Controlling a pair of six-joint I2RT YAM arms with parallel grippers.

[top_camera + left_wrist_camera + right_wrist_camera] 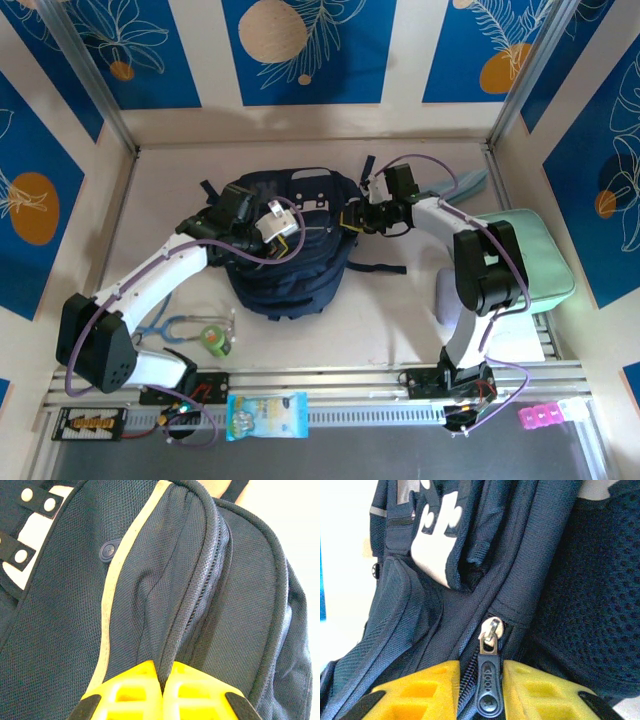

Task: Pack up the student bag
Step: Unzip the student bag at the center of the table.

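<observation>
Pinching one student bag (290, 275), left gripper (162, 674) clamps; right gripper (481, 669), ajar, straddles zipper pull (488, 692).

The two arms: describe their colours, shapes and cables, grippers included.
Both the left arm and right arm have white links, bulky black joints and purple cables looped alongside. The left gripper and right gripper have bright yellow, grid-ribbed fingers.

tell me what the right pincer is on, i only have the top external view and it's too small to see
Observer: A black zipper pull of the student bag sits inside the right pincer.
Operator: gripped?
Observer: Can't tell; its yellow fingers flank the pull closely.
Operator: and the left one
Observer: The left pincer is shut on a piped fabric ridge of the bag, beside a zipper line.
</observation>
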